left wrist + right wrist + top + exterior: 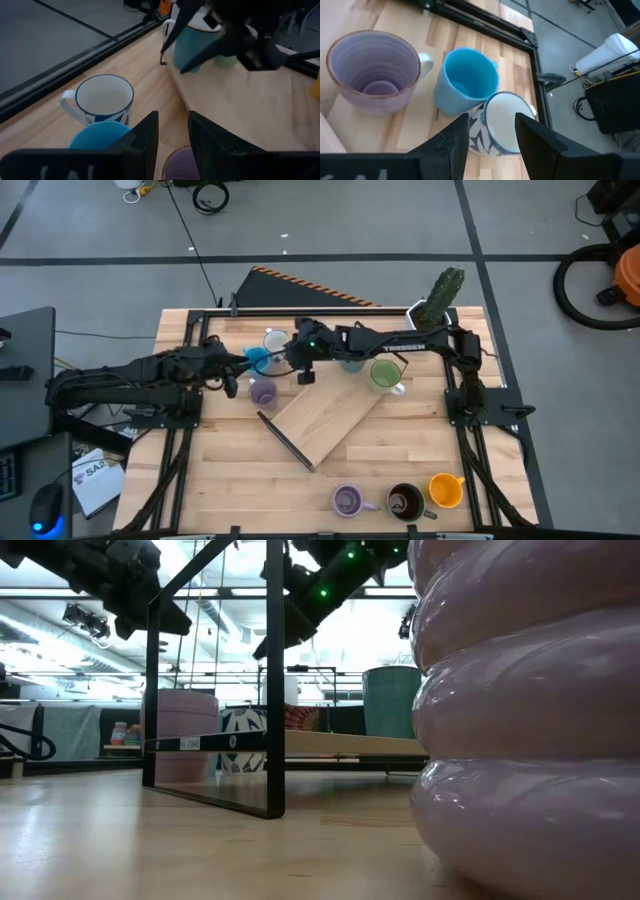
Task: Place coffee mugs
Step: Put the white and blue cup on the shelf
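right arm lining up on the white mug with the blue pattern

the wooden worktop [230, 470] carries a tilted wooden board [330, 415] near its middle, with the mugs in two clusters. the right arm reaches from the right edge across the far half, its claw [303, 372] hanging over the far-left cluster. the left arm lies along the left side, its claw [232, 380] high beside the same cluster.

the green mug [385, 375] stands on the board's far corner. along the near edge sit a lavender mug [347, 501], a dark brown mug [405, 502] and an orange mug [445, 490]. in the far-left cluster a blue mug [469, 85], a second lavender mug [372, 70] and a white mug with a blue pattern [502, 127] stand close together, the blue and white ones touching.

the step in hand looks like choosing a pick from this cluster. the right claw's fingers [452, 142] are spread, bracketing the white mug's rim from above without touching it. the left claw's fingers [145, 137] are also spread and hold nothing.

the next move likely calls for a straight descent so one finger slips inside the rim, clear of the blue mug.
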### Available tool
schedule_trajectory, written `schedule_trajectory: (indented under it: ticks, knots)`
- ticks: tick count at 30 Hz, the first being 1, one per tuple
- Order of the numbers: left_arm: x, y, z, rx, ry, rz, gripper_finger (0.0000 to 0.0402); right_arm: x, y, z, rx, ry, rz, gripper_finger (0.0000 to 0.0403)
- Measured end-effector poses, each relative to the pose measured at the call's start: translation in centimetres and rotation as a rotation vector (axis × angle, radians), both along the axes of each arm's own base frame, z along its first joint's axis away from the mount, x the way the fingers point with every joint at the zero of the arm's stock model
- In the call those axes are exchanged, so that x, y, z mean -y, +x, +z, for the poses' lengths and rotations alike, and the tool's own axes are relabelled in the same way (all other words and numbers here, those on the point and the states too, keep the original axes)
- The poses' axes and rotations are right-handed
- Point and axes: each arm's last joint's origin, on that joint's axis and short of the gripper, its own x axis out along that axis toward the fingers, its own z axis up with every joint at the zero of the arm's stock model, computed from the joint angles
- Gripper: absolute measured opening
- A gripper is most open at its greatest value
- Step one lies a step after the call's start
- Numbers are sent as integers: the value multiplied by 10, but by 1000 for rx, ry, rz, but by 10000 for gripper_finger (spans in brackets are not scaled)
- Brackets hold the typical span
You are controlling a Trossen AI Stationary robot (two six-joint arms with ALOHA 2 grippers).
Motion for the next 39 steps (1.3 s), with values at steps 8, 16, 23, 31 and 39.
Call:
schedule_trajectory:
  ticks: [8, 16, 23, 31, 39]
  knots:
    - [2, -3, -1, -9, -25, -32, 112, 16, 1, 12, 37, 36, 27, 164]
    - [1, -5, 12, 46, -30, -20, 112, 24, 10, -16, -36, 77, 21, 164]
    - [-7, 0, 14, 61, -57, 55, 112, 20, 35, -24, -90, 79, 40, 164]
    - [-12, 2, 9, 28, -102, 17, 112, 35, 55, -34, -194, 44, 11, 164]
    - [-12, -1, 8, 9, -103, 15, 112, 42, 61, -64, -314, -57, -7, 163]
